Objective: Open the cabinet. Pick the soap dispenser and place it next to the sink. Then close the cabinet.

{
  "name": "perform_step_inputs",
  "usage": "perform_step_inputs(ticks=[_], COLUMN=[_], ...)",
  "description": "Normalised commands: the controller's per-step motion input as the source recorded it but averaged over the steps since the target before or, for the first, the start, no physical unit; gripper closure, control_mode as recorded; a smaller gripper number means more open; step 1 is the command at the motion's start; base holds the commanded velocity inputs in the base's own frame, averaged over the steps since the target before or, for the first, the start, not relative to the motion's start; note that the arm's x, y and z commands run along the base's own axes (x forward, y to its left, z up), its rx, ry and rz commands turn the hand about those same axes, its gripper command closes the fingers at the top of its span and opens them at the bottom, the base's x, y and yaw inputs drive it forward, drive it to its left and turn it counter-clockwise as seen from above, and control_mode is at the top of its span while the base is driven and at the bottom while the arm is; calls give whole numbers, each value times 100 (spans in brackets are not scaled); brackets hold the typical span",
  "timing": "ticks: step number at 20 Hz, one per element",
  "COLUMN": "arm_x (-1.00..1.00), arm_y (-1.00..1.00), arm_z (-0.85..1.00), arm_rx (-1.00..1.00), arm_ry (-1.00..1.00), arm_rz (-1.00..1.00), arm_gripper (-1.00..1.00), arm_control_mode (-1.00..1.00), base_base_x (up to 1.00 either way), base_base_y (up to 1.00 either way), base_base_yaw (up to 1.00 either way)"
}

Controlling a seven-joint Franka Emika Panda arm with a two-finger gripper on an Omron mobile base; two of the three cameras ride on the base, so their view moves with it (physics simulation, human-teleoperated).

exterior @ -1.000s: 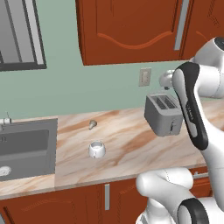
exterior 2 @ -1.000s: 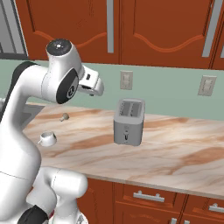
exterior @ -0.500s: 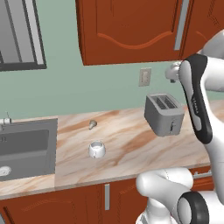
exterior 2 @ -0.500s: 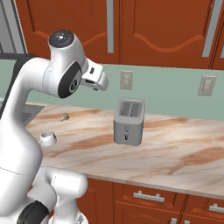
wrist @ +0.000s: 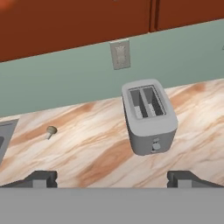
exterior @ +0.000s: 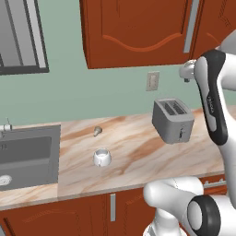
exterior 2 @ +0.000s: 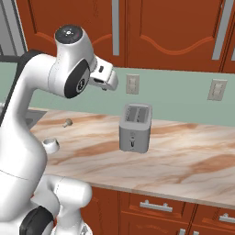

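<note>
The gripper [wrist: 112, 178], jaws wide and empty, has risen above the toaster [exterior: 173, 120] toward the closed cabinet [exterior: 138, 30], its handle [exterior: 191, 25] untouched.

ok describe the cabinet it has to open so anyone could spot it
Look above the marble counter, on the wall over the toaster. The cabinet is the wide reddish-brown one with an arched raised panel, shut. Its long vertical silver bar handle sets it apart from the base cabinets' short handles.
</note>
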Motion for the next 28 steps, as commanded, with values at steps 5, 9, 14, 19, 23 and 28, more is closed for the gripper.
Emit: perform_step_inputs(ticks=[5, 9, 14, 19, 23, 28], arm_x=[0, 0, 6, 19, 28, 31], arm_y=[-5, -2, 0, 0, 0, -1], arm_z=[10, 11, 14, 13, 10, 7], arm_rx=[0, 0, 0, -1, -4, -7], arm_ry=[0, -1, -4, -12, -19, -17], arm_rz=[0, 0, 0, 0, 0, 0], arm_gripper=[-100, -100, -100, -100, -100, -100], arm_control_mode=[-100, -100, -100, -100, -100, -100], base_base_x=[0, 0, 0, 0, 0, 0], base_base_y=[0, 0, 0, 0, 0, 0], base_base_yaw=[0, 0, 0, 0, 0, 0])
